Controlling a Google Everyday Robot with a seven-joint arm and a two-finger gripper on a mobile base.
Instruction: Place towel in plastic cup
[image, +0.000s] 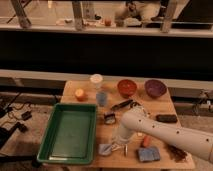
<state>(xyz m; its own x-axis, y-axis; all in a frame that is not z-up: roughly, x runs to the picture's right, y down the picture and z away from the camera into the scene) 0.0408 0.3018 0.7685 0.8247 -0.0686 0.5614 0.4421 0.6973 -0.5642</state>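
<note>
Gripper (116, 145) sits low at the front edge of the table (165, 107), right at the towel (105, 149) (clamped on the cloth or released: cannot tell). Towel lies crumpled on the wood just beside the green tray (70, 131). Blue plastic cup (101, 98) stands upright well behind it, near the tray's far corner.
</note>
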